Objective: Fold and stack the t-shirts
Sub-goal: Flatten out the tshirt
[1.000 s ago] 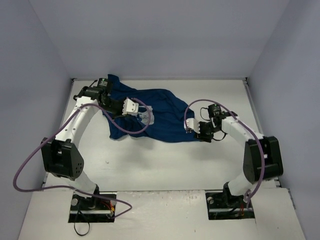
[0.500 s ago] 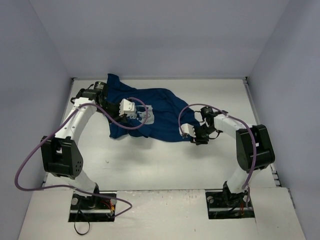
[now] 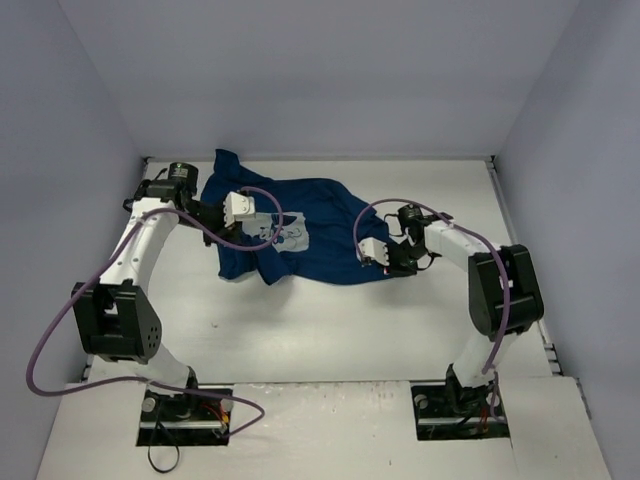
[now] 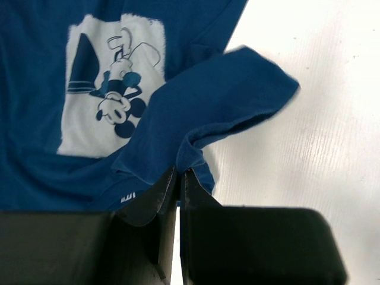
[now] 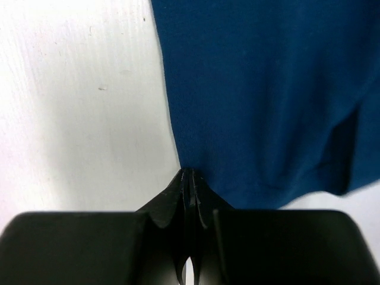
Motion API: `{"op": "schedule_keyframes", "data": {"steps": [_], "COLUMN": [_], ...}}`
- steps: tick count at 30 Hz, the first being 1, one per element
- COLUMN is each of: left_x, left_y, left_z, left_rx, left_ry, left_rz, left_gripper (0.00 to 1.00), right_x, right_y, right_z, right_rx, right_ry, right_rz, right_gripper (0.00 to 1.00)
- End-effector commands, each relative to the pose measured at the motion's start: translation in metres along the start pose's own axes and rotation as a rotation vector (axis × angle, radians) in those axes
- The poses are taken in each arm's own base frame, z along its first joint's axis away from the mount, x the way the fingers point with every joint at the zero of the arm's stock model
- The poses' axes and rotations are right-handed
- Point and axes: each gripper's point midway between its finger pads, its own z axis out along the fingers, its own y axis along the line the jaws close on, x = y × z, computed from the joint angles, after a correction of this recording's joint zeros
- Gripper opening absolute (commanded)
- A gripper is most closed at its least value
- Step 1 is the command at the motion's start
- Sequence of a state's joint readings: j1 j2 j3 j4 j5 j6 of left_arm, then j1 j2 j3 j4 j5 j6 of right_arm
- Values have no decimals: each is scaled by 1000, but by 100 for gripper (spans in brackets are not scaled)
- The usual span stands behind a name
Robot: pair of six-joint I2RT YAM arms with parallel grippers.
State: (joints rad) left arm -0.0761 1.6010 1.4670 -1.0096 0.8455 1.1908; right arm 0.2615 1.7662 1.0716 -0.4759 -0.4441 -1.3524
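Observation:
The navy t-shirt (image 3: 325, 215) lies rumpled at the back middle of the white table (image 3: 330, 330), its pale square mouse print (image 3: 292, 236) facing up. My left gripper (image 3: 262, 224) is shut on a fold of the t-shirt's left part, next to the print; the left wrist view shows the jaws (image 4: 180, 173) pinching a raised blue fold (image 4: 225, 95) beside the print (image 4: 113, 89). My right gripper (image 3: 368, 264) is shut on the t-shirt's right lower edge; the right wrist view shows the closed tips (image 5: 189, 173) on the hem of the plain blue cloth (image 5: 255, 89).
Pale walls enclose the table at the back and both sides. Purple cables (image 3: 60, 330) loop off both arms, one over the t-shirt. Bare white table (image 5: 83, 89) lies in front of the t-shirt and to its right.
My left gripper has drawn back and to the left with its fold of cloth. My right gripper has closed on the t-shirt's right edge.

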Motion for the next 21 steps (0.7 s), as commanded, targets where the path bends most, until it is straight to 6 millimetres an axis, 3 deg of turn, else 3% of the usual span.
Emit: {"op": "schedule_keyframes", "data": {"steps": [1, 8, 13, 19, 20, 21], "left_x": [-28, -43, -64, -89, -89, -101], "left_y": [-3, -5, -20, -41, -35, -36], "left_z": [-27, -48, -83, -144, -149, -166], "left_rx": [-66, -126, -225, -473, -508, -587], "left_ry": [-63, -89, -135, -222, -220, -253], "left_rz": [45, 40, -23, -148, -139, -130], "left_gripper": [0, 0, 0, 0, 0, 0], "right_x": [-18, -47, -69, -102, -105, -111], "right_y": [-9, -5, 6, 12, 15, 17], "right_z": [-42, -80, -124, -209, -217, -239], "right_rx": [108, 155, 274, 500, 521, 580], "right_ry": [-31, -110, -189, -343, -360, -391], "right_rz": [-16, 0, 13, 104, 117, 110], "right_gripper": [0, 0, 0, 0, 0, 0]}}
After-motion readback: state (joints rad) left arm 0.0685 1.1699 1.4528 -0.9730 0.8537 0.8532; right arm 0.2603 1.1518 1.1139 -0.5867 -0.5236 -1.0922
